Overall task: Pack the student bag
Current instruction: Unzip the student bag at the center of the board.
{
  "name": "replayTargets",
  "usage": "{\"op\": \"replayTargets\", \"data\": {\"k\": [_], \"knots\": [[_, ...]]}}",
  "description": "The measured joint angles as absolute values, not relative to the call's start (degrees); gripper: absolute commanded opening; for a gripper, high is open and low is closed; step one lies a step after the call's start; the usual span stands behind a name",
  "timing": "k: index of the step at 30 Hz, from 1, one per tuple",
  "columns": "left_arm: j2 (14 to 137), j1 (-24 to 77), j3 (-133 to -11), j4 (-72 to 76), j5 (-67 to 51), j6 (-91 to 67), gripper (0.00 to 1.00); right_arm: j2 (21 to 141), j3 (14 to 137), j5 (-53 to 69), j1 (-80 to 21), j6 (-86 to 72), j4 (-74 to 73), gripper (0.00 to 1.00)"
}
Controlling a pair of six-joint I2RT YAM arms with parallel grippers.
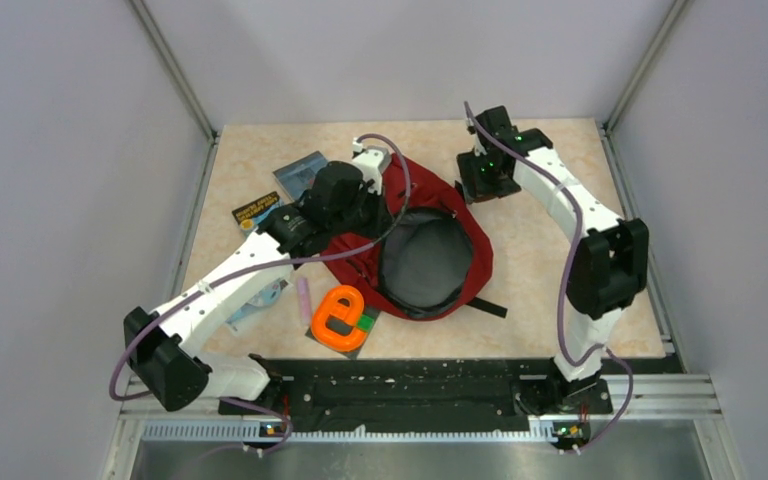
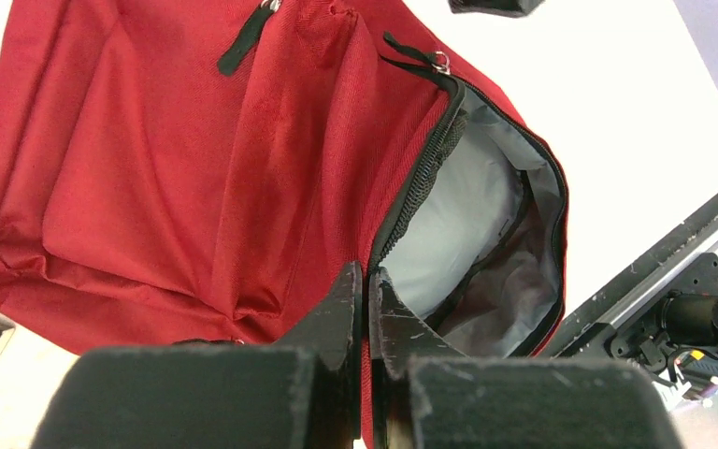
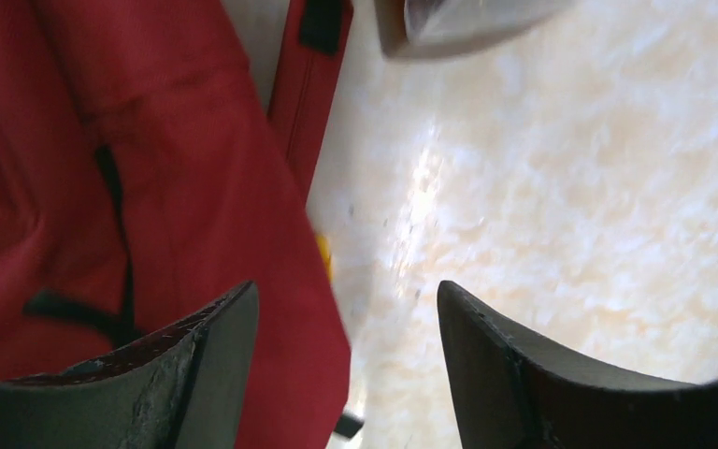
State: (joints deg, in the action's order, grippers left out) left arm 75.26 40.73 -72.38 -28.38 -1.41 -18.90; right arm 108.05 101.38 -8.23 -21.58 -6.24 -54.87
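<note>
Left gripper (image 2: pixel 370 281) pinches the bag (image 2: pixel 196 168) rim, likely to hold its mouth open; right gripper (image 3: pixel 346 301) moves beside the bag, jaws apart.

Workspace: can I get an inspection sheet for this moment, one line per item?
Surface: beige marbled table, partly covered.
Job's things: student bag lies unzipped, grey lining showing.
Clutter: dark book, blue-grey book, orange e-shaped item, pink tube beside the bag.
Claws: left claw shut on the bag's zipper rim; right claw open, empty, beside the bag.
Cables: purple cables run along both arms.
Surroundings: pale enclosure walls, metal rail at the near edge.
</note>
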Motion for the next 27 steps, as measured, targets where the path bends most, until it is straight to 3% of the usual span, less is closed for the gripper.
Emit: {"op": "replayTargets", "data": {"k": [7,12,17,19,20,21,27], "knots": [[76.9,39.0,-72.8,-30.5,-4.0,-18.9,0.0,89.6,82.4,1.2,-21.8,-12.7,-49.1,0.73],[77.8,37.7,-73.2,-31.3,-5.4,-18.9,0.0,80.6,73.6,8.8,-22.8,-15.1,-41.9,0.7],[78.4,37.0,-73.5,-31.3,-5.9,-19.4,0.0,82.7,72.8,10.1,-23.9,-14.7,-39.4,0.52],[78.7,36.7,-73.6,-31.3,-6.5,-19.8,0.0,85.0,72.9,8.7,-24.8,-14.0,-39.4,0.31],[78.8,36.4,-73.8,-31.3,-6.7,-20.0,0.0,86.5,73.2,7.4,-25.5,-13.7,-39.7,0.14],[78.9,36.1,-73.9,-31.2,-7.1,-20.3,0.0,87.8,73.5,5.8,-26.1,-13.6,-40.1,0.03],[79.9,33.0,-74.8,-30.6,-8.8,-21.6,0.0,89.9,74.4,-2.1,-27.3,-13.8,-40.8,0.0]]}}
